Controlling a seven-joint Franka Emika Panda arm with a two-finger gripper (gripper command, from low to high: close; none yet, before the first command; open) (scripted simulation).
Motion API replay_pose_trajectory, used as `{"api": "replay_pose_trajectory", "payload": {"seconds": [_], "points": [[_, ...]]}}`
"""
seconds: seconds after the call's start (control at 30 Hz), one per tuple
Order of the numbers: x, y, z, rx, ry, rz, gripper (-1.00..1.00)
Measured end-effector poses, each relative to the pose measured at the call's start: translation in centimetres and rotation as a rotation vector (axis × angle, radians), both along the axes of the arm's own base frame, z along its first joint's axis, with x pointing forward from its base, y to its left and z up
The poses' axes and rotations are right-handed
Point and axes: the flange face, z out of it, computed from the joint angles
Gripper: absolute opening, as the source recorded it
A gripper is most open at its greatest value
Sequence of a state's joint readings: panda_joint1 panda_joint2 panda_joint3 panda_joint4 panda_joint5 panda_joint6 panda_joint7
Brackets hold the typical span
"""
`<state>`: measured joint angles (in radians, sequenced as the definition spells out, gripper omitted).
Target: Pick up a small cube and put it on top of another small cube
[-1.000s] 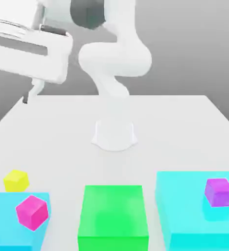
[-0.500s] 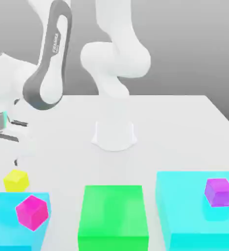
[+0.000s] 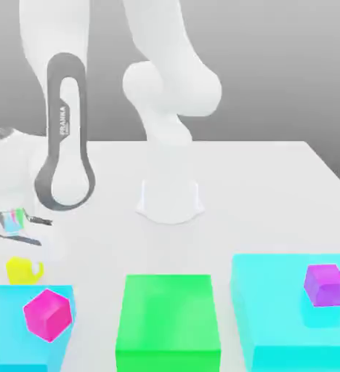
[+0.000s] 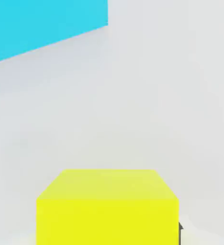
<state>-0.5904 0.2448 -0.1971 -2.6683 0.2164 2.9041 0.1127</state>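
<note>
The white arm's gripper (image 3: 17,251) hangs low just above the small bright-yellow cube (image 3: 20,270) on the white table (image 3: 260,196) (whether its fingers are apart, I cannot tell). The small magenta-pink cube (image 3: 48,314) sits on the cyan block (image 3: 6,341) close by.

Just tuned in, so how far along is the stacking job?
Nothing is stacked yet. In hand: the arm is low over the yellow cube, which sits on the white table. Left: grasp it, lift it, and set it on the magenta cube atop the cyan block.
</note>
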Motion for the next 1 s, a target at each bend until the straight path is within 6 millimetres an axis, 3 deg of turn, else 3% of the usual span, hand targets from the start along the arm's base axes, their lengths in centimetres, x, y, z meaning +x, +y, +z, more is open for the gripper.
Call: {"api": "replay_pose_trajectory", "payload": {"seconds": [0.13,0.33,0.57,0.77,0.83,0.9,0.93,1.0], "points": [[0.5,0.2,3.6,-0.001,0.004,-0.016,-1.0],[6.5,2.2,6.9,-0.01,0.012,-0.152,-1.0],[13.5,6.5,11.1,-0.012,0.009,-0.318,-1.0],[18.5,11.5,15.2,0.0,0.003,-0.463,-1.0],[19.0,11.8,13.6,0.002,0.002,-0.489,-1.0],[19.1,11.8,10.6,0.001,0.002,-0.499,-1.0],[19.0,11.8,9.8,0.001,0.002,-0.501,1.0],[19.0,11.8,9.8,0.001,0.002,-0.501,1.0]]}}
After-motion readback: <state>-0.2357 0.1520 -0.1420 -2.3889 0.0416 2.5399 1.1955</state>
